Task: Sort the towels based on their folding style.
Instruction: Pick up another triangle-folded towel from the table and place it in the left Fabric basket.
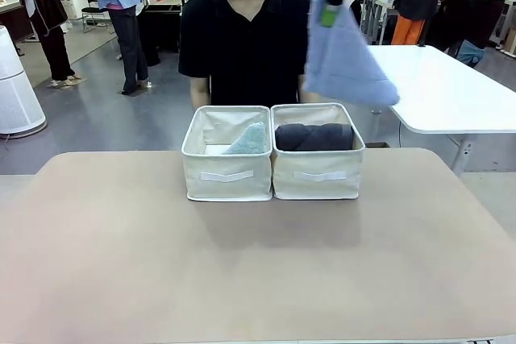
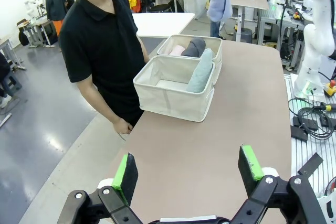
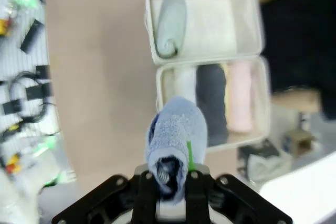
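Hanging from the right gripper (image 1: 329,7), whose jaws were pinched tight on one corner, the periwinkle blue towel (image 1: 348,58) drooped with its long axis running downward, wide edge lowest, above and slightly right of the right bin (image 1: 290,187). That bin held rolled towels, the dark grey roll (image 1: 314,136) plainest. The light teal triangle towel (image 1: 248,141) leaned in the left bin (image 1: 210,187), so the matching home lay left of the held towel and below it; the carry likely called for a leftward shift before lowering. The left gripper (image 2: 189,169) hovered by the table's left end, jaws spread wide on nothing, well apart from both bins
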Robot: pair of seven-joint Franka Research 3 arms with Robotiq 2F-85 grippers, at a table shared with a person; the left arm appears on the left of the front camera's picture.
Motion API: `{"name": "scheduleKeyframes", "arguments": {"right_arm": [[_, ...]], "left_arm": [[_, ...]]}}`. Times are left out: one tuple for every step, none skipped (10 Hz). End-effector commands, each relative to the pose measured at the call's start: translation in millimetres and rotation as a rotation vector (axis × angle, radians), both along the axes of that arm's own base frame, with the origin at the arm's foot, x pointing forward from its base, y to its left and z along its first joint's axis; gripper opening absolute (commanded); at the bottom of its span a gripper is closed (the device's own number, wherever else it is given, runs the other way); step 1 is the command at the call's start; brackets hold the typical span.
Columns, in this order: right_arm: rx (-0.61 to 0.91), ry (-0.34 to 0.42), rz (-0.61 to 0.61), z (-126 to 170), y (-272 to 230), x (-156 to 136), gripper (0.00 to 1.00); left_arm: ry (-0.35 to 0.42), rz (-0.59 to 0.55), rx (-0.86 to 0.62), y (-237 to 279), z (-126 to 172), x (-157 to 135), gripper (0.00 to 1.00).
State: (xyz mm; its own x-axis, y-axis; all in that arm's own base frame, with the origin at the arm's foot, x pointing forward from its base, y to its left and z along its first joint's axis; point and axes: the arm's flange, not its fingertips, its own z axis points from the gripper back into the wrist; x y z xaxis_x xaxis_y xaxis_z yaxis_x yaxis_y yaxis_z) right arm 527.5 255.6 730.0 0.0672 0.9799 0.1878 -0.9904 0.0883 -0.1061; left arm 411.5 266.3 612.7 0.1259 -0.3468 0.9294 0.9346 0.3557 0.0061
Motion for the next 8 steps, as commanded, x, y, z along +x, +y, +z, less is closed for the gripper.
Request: {"name": "scheduleKeyframes", "arguments": {"right_arm": [[-0.056, 0.005, 0.074, 34, 33, 23, 0.17], [-0.028, -0.002, 0.096, 32, 42, 25, 0.17], [-0.024, 0.008, 0.125, 31, 42, 26, 0.17], [-0.011, 0.004, 0.074, -2, 38, 6, 0.17], [-0.011, 0.004, 0.074, -2, 38, 6, 0.17], [-0.011, 0.004, 0.074, -2, 38, 6, 0.17], [-0.011, 0.004, 0.074, -2, 38, 6, 0.17], [-0.011, 0.004, 0.074, -2, 38, 6, 0.17]], "left_arm": [[0.000, 0.008, -0.014, -2, 1, -3, 1.00], [0.000, 0.008, -0.014, -2, 1, -3, 1.00], [0.000, 0.008, -0.014, -2, 1, -3, 1.00], [0.000, 0.008, -0.014, -2, 1, -3, 1.00], [0.000, 0.008, -0.014, -2, 1, -3, 1.00], [0.000, 0.008, -0.014, -2, 1, -3, 1.00], [0.000, 0.008, -0.014, -2, 1, -3, 1.00], [0.000, 0.008, -0.014, -2, 1, -3, 1.00]]}}
